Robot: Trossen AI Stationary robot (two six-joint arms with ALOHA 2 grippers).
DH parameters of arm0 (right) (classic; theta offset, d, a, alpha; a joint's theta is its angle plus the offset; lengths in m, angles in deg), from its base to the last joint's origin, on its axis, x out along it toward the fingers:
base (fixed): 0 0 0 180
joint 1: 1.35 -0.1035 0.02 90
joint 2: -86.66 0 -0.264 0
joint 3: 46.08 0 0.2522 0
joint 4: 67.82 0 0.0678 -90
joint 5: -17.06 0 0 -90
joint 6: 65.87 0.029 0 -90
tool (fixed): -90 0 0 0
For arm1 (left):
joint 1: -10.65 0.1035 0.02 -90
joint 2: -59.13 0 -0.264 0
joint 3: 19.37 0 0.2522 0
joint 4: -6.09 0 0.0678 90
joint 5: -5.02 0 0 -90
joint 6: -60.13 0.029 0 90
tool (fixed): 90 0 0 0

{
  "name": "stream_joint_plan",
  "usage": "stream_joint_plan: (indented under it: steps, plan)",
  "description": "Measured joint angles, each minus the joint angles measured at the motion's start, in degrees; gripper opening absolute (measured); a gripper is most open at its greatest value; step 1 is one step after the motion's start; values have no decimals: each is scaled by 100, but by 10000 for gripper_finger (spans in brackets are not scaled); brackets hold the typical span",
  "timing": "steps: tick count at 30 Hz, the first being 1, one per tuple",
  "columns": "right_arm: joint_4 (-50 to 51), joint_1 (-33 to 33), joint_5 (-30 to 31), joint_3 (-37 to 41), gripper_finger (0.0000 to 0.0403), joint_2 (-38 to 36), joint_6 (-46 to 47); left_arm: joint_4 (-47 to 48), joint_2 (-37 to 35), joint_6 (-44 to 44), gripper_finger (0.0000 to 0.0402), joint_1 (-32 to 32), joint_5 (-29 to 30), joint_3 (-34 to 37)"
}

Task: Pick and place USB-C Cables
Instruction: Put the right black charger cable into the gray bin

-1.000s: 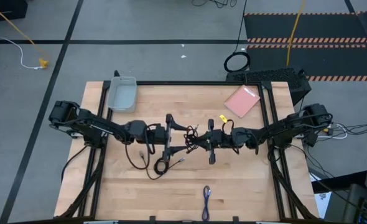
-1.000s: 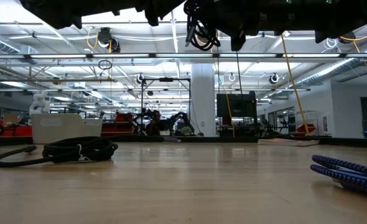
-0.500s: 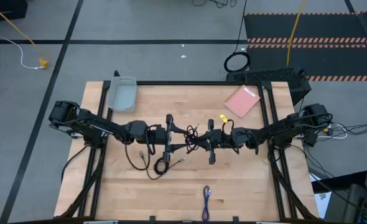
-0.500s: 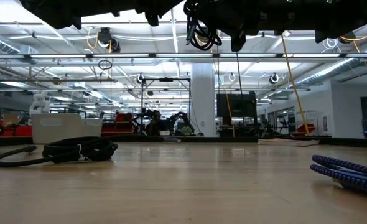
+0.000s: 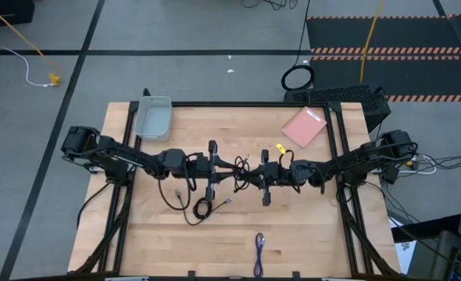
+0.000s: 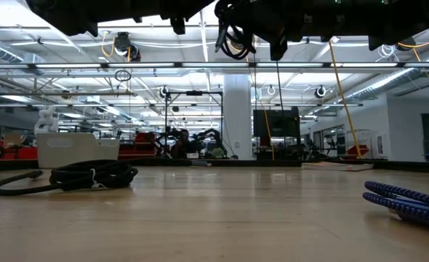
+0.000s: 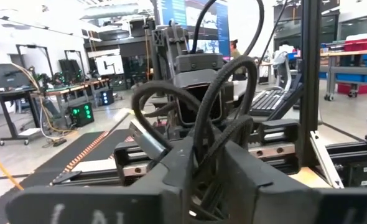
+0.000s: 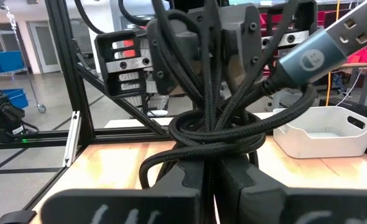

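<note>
- The left gripper (image 5: 221,173) and the right gripper (image 5: 254,177) meet above the middle of the wooden table (image 5: 309,226), almost tip to tip, and both are raised off the surface.
- Between them hangs one black USB-C cable (image 5: 239,168), a loose coil with a small light connector end.
- In the right wrist view this cable (image 8: 218,134) is a braided bundle pressed between the right gripper's own fingers (image 8: 190,177), so these jaws are clamped on it; a grey connector (image 8: 317,53) stands out from the coil.
- In the left wrist view the same coil (image 7: 199,121) rises just in front of the left fingers (image 7: 177,171). These jaws are still closing on it, but the loops hide the contact, so I am not fully sure.
- A second black cable (image 5: 205,207) lies coiled on the table, near side of the left gripper, with its light end (image 5: 227,201) pointing to the right. In the low view it (image 6: 91,175) rests flat at the left.
- The blue-purple cable (image 5: 259,251) lies folded near the near edge of the table, well apart from both grippers; the low view shows it (image 6: 407,200) at the right.
- A grey tray (image 5: 153,119) sits at the far left corner of the table, and a pink flat square (image 5: 304,126) at the far right.
</note>
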Motion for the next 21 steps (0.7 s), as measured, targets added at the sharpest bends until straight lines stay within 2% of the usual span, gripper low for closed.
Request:
stream_joint_plan:
  steps: [7, 13, 18, 21]
  plan:
    - [10, 0, 0, 0, 6, 0, -2, 0, 0, -9, 11, -6, -4, 0]
    - [19, 0, 0, 0, 22, -2, 72, 19, 0, -13, 27, -6, -4, 0]
    - [157, -6, 0, 0, 60, -59, 171, 33, 0, 9, 10, -6, -2, 0]
    - [358, -15, -2, 0, 89, -185, 296, 32, 0, 2, 15, -6, -2, 0]
